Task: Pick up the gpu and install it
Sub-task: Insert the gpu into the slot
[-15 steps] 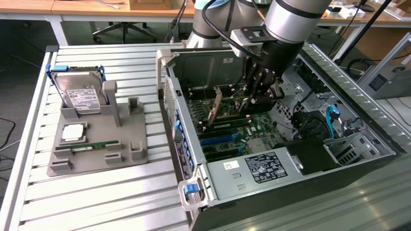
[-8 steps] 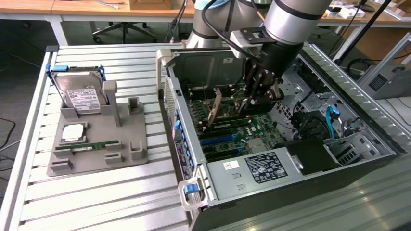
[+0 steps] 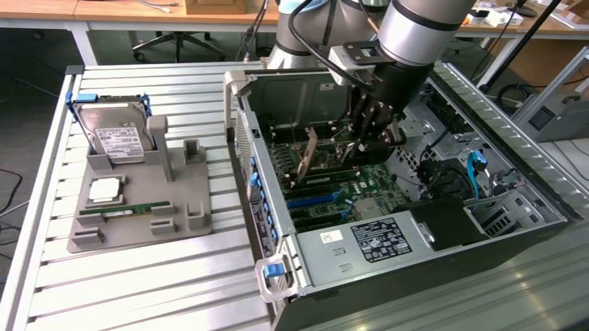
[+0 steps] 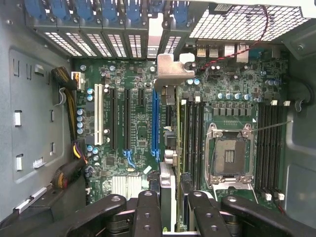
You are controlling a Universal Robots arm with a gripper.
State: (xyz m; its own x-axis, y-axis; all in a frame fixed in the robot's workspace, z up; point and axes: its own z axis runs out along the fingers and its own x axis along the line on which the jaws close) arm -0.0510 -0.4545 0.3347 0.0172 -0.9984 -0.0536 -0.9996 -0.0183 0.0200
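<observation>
I hold the gpu (image 4: 168, 192) edge-on inside the open computer case (image 3: 241, 103), just above the green motherboard (image 4: 138, 133). Its silver end bracket (image 4: 170, 69) points toward the rear slot openings. The card hangs beside the long blue expansion slot (image 4: 156, 123), between that slot and the memory slots; I cannot tell if it touches the board. My gripper (image 4: 170, 215) is shut on the card's top edge, one black finger on each side. In the exterior view the gripper (image 3: 368, 141) reaches down into the middle of the case, with the gpu (image 3: 310, 155) standing on edge under it.
A grey holder tray (image 3: 138, 221) on the slatted table at the exterior view's left carries a hard drive (image 3: 115, 134), a RAM stick (image 3: 124, 207) and a small chip. Inside the case are the empty CPU socket (image 4: 229, 155), the power supply (image 3: 368, 241) and cable bundles (image 4: 69, 98).
</observation>
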